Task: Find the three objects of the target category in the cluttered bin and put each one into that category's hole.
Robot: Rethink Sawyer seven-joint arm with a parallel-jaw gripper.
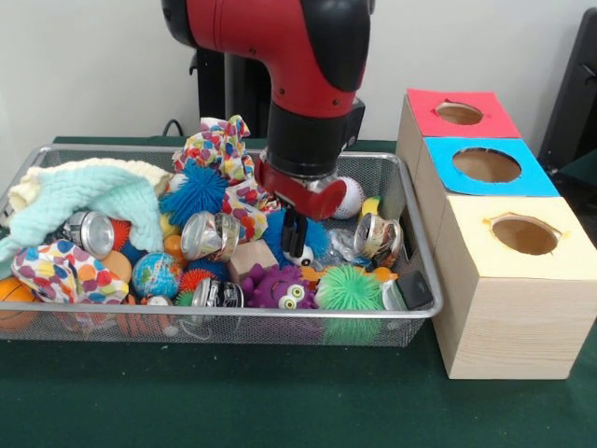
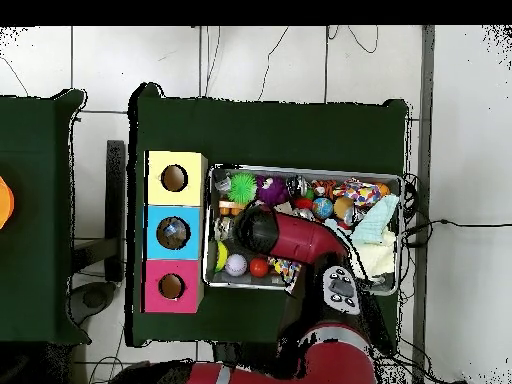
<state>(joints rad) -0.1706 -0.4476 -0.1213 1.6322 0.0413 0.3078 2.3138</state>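
Balls, seemingly the target class, are lying scattered through the bin (image 1: 410,201): a globe ball (image 1: 156,273) near the front left, a baseball (image 1: 351,197) at the back right behind the arm, a basketball (image 1: 11,301) at the far left edge, all mixed in with spiky toys, shiny cans and cloths, so nothing is lying clear for an easy pick. Which class is wanted is only my judgement; the task is not naming it. Beside the bin, three boxes are standing in a row, each with a hole on top: yellow (image 1: 524,234), blue (image 1: 486,165), red (image 1: 458,113); something is sitting in the blue one in the overhead view. The gripper (image 1: 295,232) is pointing straight down into the clutter near the bin's middle, beside a wooden block (image 1: 252,256) and a purple toy (image 1: 280,287). Its dark fingers are looking close together, but whether they are gripping anything I cannot tell. The arm is hanging vertical, wrist directly above the pile.
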